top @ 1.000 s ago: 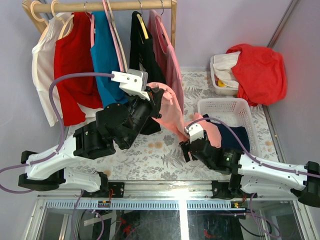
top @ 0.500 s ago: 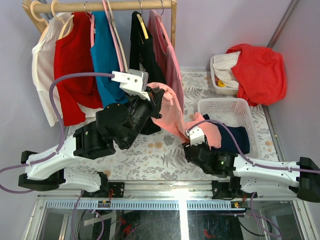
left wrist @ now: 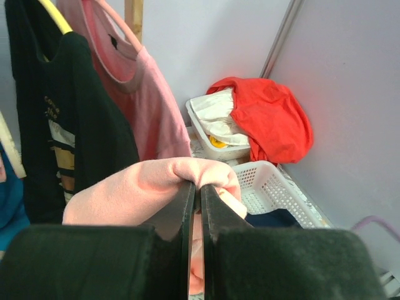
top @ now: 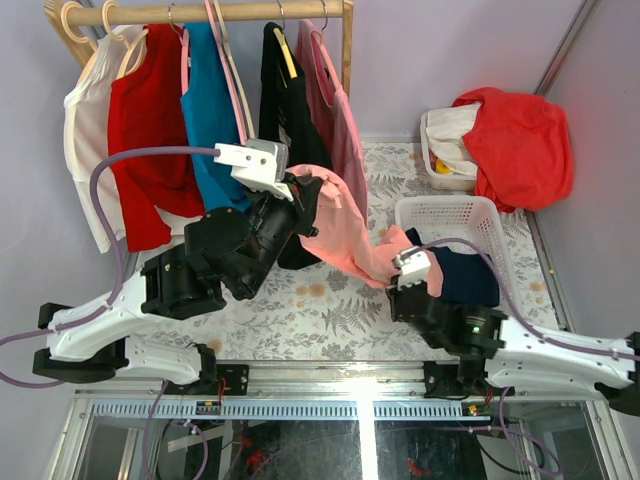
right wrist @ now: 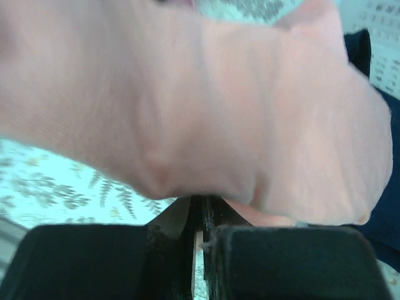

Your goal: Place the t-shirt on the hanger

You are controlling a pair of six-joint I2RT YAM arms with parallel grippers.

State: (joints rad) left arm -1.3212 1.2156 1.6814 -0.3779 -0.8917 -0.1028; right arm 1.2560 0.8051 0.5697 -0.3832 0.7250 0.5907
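The salmon t-shirt [top: 345, 225] hangs in the air between my two grippers. My left gripper [top: 305, 195] is raised beside the rail's clothes, shut on a folded upper edge of the t-shirt [left wrist: 137, 190]; its fingertips [left wrist: 187, 190] pinch the cloth. My right gripper [top: 398, 268] is low, by the basket's near-left corner, shut on the lower end of the t-shirt [right wrist: 219, 106], which drapes over its jaws and hides the tips. A cream hanger [top: 72, 25] hangs at the rail's far left end; I cannot tell whether it is bare.
A wooden rail [top: 250, 10] carries a white top, a red shirt [top: 150, 130], a blue top [top: 215, 110], a black garment [top: 285, 100] and a pale pink top [top: 340, 120]. A white basket [top: 450, 208] holds navy cloth. A tub under red cloth [top: 515, 130] stands at the back right.
My right gripper has shut on the t-shirt's lower end and moved to the right toward the basket. The left arm has shifted slightly to the left with its hold unchanged.
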